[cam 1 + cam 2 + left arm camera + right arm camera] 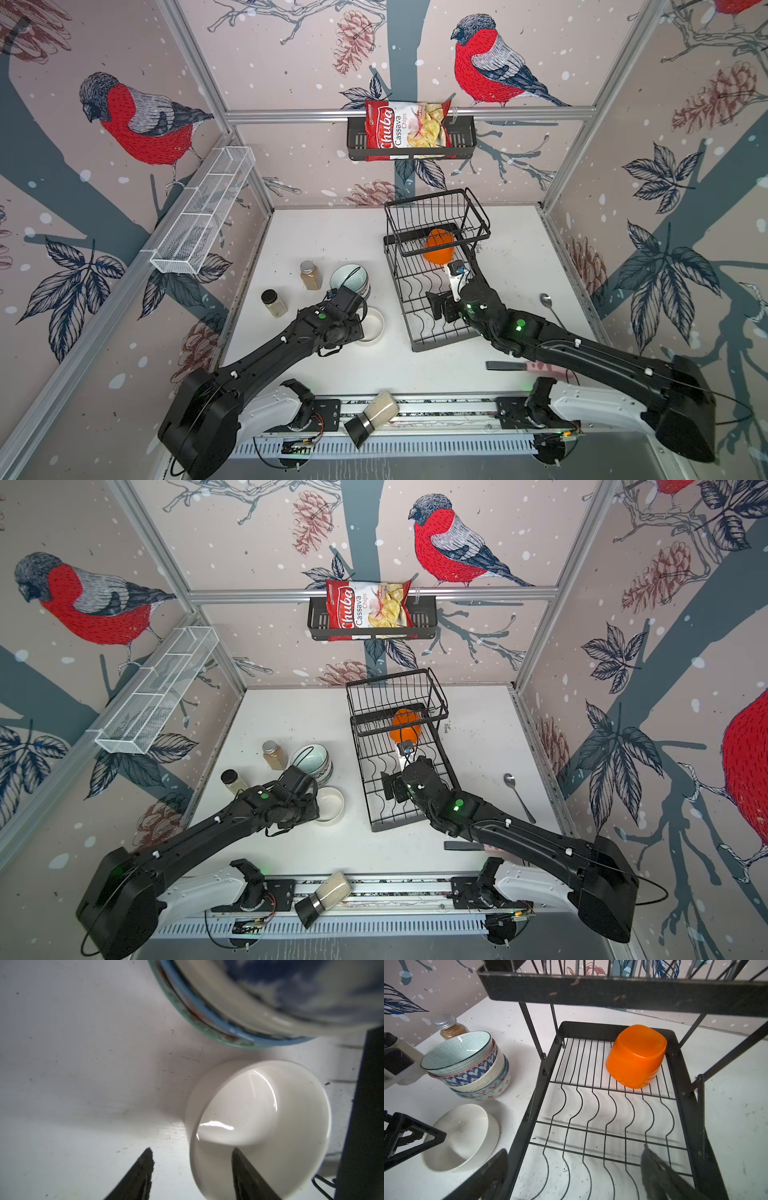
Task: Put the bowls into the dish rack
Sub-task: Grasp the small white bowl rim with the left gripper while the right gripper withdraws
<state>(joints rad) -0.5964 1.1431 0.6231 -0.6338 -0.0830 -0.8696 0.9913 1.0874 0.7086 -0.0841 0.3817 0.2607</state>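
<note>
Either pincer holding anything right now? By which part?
Nothing held. Left pincer straddles the white bowl at its rim, one finger inside, one outside, not clamped. Right pincer hangs open and empty over the dish rack.

the orange bowl (438, 249) lies tipped in the dish rack (432, 220) beneath its raised basket tier. left of the rack, a stack of bowls (351, 276) stands just behind a white bowl (374, 328), which the left arm (291, 340) partly covers. the right gripper (442, 307) hovers over the rack's wavy dividers.
</note>
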